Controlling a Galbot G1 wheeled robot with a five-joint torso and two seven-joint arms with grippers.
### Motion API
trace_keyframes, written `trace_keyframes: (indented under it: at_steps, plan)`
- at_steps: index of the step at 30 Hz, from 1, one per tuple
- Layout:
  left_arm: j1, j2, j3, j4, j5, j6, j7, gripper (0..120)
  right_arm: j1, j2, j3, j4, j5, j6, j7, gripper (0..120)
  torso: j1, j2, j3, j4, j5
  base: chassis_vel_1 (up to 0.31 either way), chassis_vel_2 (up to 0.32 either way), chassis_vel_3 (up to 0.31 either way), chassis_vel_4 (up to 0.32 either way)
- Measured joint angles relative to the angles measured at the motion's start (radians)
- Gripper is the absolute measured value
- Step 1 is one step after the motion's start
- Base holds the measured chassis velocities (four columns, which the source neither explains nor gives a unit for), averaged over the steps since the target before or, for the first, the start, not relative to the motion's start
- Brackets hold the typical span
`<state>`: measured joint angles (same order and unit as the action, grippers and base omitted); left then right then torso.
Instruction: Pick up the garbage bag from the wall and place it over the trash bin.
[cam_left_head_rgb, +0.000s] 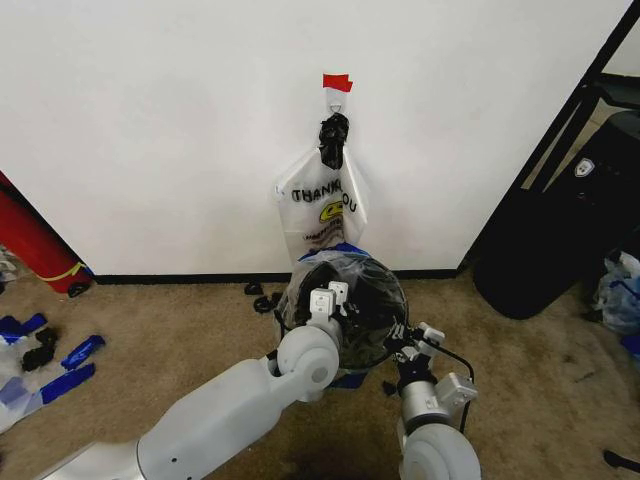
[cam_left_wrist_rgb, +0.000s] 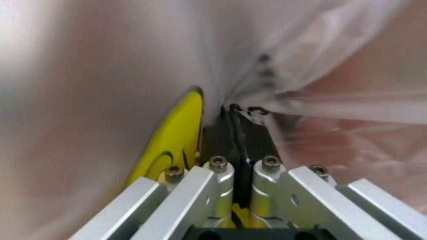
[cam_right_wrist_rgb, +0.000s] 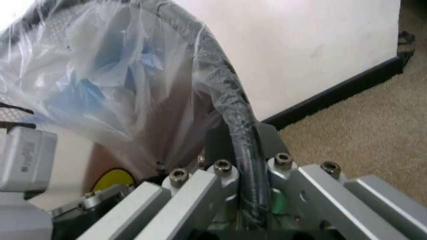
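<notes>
Beige carpet (cam_left_head_rgb: 180, 340) runs up to the white wall (cam_left_head_rgb: 160, 120) with its black baseboard, and both arms are working right at the trash bin (cam_left_head_rgb: 372, 330) in the middle near that wall. Left gripper (cam_left_head_rgb: 328, 300) is over the middle of the bin's opening; in its wrist view the fingers (cam_left_wrist_rgb: 220, 172) are pinched nearly together with a thin fold of the garbage bag (cam_left_wrist_rgb: 320, 75) caught between them, the yellow smiley (cam_left_wrist_rgb: 175, 135) printed on the plastic just beside the left finger. Right gripper (cam_left_head_rgb: 412, 345) is at the bin's right rim, and its wrist view shows the fingers (cam_right_wrist_rgb: 280, 170) clamped around the black rim (cam_right_wrist_rgb: 230, 100) with the bag's plastic wrapped over that rim, so it's gripping film and wire together. The bag (cam_left_head_rgb: 345, 265) is draped across the top of the bin, clear film with blue patches (cam_right_wrist_rgb: 80, 90) showing through. Farther back, straight above the bin, a similar clear "THANK YOU" bag (cam_left_head_rgb: 320, 205) hangs on the wall from a hook under a bit of red tape (cam_left_head_rgb: 337, 82). Far left there's a red cylinder (cam_left_head_rgb: 35, 245) leaning by the wall, blue scraps (cam_left_head_rgb: 70, 365) on the carpet near it, and something big and black (cam_left_head_rgb: 560, 230) sits off to the right.
</notes>
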<state>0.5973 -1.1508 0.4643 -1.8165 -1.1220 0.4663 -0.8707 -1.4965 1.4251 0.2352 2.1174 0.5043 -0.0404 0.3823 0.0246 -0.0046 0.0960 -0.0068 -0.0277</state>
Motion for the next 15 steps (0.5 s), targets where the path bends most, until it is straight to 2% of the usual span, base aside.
trace_keyframes:
  at_steps: [15]
  plan:
    - [-0.040,-0.028,0.027,0.048,-0.007,0.052,-0.079,0,0.002,-0.007,-0.003,0.003,-0.020,0.007,-0.006,0,0.000,0.000,0.000,0.0000,0.0000,0.000,0.000,0.000,0.000]
